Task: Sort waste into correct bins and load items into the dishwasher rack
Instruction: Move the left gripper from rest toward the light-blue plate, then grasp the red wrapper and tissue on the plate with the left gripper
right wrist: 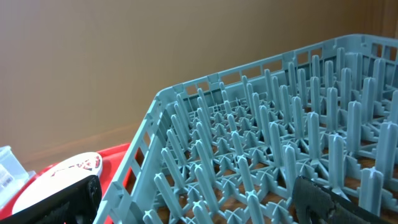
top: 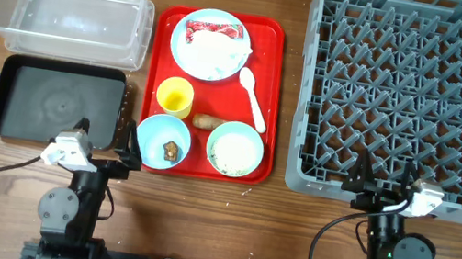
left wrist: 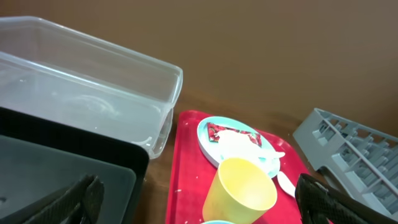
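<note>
On the red serving tray [top: 266, 51], a light blue plate [top: 238, 64] holds the red-and-white wrapper [top: 214, 29] and the white tissue [top: 211, 50]. Below it are the white spoon [top: 253, 96], yellow cup [top: 175, 96], brown stick [top: 205, 123], a bowl [top: 149, 130] with the brown lump [top: 172, 149], and a bowl [top: 258, 143] with rice [top: 234, 151]. The clear tub [top: 68, 11] and black tray [top: 54, 102] lie left. The grey rack [top: 418, 94] stands right. My left gripper [top: 106, 138] is open and empty at the black tray's corner, with the cup [left wrist: 239, 190] ahead. My right gripper [top: 384, 186] is open and empty at the rack's front edge [right wrist: 267, 124].
Bare wooden table runs along the front, where both arm bases and their cables sit. A narrow strip of table separates the red tray from the rack. In the left wrist view the clear tub [left wrist: 87, 81] stands behind the black tray [left wrist: 62, 162].
</note>
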`<move>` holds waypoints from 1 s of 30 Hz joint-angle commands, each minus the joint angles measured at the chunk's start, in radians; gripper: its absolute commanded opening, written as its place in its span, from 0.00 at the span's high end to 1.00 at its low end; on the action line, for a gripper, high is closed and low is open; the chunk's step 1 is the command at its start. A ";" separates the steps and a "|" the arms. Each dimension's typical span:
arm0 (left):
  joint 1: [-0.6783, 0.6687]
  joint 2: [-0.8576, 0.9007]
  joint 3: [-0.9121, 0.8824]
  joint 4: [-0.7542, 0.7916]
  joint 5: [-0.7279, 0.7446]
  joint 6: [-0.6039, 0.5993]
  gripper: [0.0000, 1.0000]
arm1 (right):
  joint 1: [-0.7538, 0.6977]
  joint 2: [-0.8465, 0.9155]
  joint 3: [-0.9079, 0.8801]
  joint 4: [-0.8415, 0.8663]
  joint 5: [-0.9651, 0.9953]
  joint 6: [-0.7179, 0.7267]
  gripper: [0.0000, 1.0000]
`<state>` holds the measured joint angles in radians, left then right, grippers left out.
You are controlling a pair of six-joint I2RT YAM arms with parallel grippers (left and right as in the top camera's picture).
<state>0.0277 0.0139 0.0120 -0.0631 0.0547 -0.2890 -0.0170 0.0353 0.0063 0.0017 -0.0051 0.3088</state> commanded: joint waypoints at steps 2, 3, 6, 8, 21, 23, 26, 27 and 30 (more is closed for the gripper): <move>-0.004 -0.006 -0.001 0.122 0.013 0.020 0.00 | 0.000 -0.004 0.003 0.056 -0.099 0.053 0.00; -0.004 -0.006 0.025 0.127 0.012 0.021 0.00 | 0.000 -0.004 0.018 0.060 -0.147 0.017 0.00; -0.004 0.013 0.089 0.127 0.012 0.021 0.00 | 0.000 -0.004 0.063 0.053 -0.179 -0.004 0.00; -0.004 0.059 0.148 0.128 0.012 0.025 0.00 | 0.000 -0.004 0.114 0.036 -0.206 -0.061 0.00; -0.005 0.824 0.826 -0.038 0.133 0.205 0.00 | 0.000 0.521 0.676 -0.254 -0.201 -0.304 0.00; -0.005 0.986 0.988 -0.142 0.204 0.208 0.00 | 0.000 0.665 0.824 -0.376 -0.202 -0.337 0.00; -0.005 1.168 1.180 -0.276 0.276 0.238 0.00 | 0.000 0.820 1.003 -0.535 -0.201 -0.335 0.00; -0.008 1.253 1.274 -0.345 0.298 0.256 0.00 | 0.000 0.884 1.081 -0.616 -0.201 -0.335 0.00; -0.028 1.449 1.514 -0.509 0.300 0.260 0.00 | 0.000 1.012 1.226 -0.774 -0.202 -0.333 0.00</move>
<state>0.0227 1.2980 1.3067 -0.4786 0.2951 -0.0719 -0.0170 0.9592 1.1122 -0.6987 -0.1921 -0.0067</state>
